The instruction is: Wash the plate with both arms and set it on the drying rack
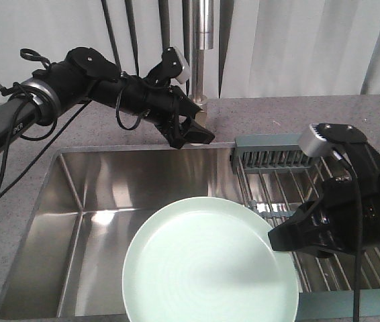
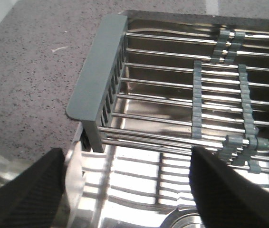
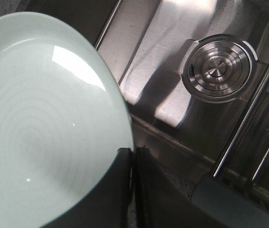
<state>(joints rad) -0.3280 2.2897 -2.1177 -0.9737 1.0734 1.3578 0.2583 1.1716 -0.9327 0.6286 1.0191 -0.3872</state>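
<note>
One plate [image 1: 203, 268] is clamped at its rim by the right fingers [image 3: 153, 204], spreading ahead of them above the sink [image 1: 109, 174]; the right arm [image 1: 361, 201] crouches low over the drying rack [image 1: 274, 181]. The left arm [image 1: 76, 80] stretches level, left fingers [image 2: 30, 194] spread apart and empty, the rack just ahead.

Grey speckled counter [image 1: 277, 114], white curtain [image 1: 297, 47]

One marking found. Exterior front-facing view: white lettering on the grey tubular segment of the black left robot arm [image 1: 7, 125], readable as "PER", its start not visible. No other text, label, brand, number or sign is legible in either wrist view.
</note>
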